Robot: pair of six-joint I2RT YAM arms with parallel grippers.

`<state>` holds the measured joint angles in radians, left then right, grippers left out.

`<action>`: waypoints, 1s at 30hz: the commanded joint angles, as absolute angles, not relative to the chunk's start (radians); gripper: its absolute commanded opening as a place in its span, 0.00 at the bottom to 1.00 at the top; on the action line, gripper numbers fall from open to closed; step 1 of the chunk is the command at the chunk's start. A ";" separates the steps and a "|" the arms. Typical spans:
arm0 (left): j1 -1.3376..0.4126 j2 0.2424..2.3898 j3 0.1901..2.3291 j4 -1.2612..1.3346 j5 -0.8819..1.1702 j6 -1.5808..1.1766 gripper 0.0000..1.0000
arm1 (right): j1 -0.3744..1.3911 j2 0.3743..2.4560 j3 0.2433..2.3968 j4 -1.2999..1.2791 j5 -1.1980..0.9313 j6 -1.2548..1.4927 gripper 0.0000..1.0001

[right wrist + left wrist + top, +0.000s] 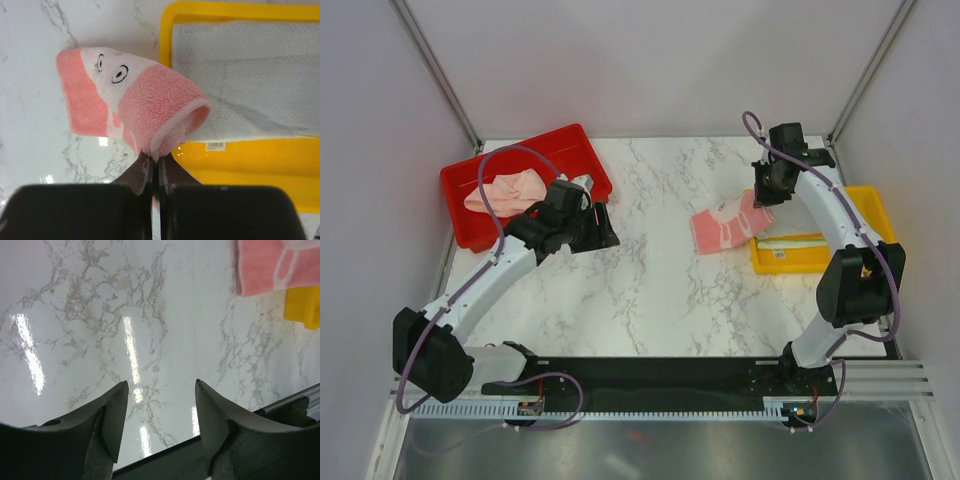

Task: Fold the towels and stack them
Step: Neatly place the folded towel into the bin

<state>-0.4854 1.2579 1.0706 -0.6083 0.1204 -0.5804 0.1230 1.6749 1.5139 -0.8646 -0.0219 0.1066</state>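
White marble-pattern tabletop [650, 300], grey booth walls. Pink terry towel with white bunny face [150, 100] lies partly on the marble just beside the yellow plastic tray [875, 205]. Its tray-side end is lifted and curled into a loop. Right gripper [155, 165] has its jaws clamped together on the loop's edge. The bite looks thin, only the hem. Folded grey-white towel [250, 75] lies flat in the yellow tray. Crumpled peach-pink towel [505, 192] sits in the red plastic tray [560, 140], far left. Left gripper [160, 405] hangs over bare marble, jaws apart, holding nothing.

Risks:
- Hem could slip from the shallow pinch.
- Loop could unroll into a skewed fold.
- Towel could catch the tray rim or drag the grey-white towel.
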 commanded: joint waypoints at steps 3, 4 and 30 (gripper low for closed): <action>-0.479 1.311 1.057 -0.641 0.057 -0.514 0.64 | 0.020 1.707 1.635 -1.012 0.015 -0.017 0.00; -0.479 1.319 1.057 -0.640 0.057 -0.514 0.64 | -0.023 1.710 1.666 -1.023 0.012 -0.020 0.00; -0.476 1.427 1.143 -0.675 0.029 -0.492 0.64 | -0.311 1.926 1.945 -1.107 -0.212 -0.100 0.00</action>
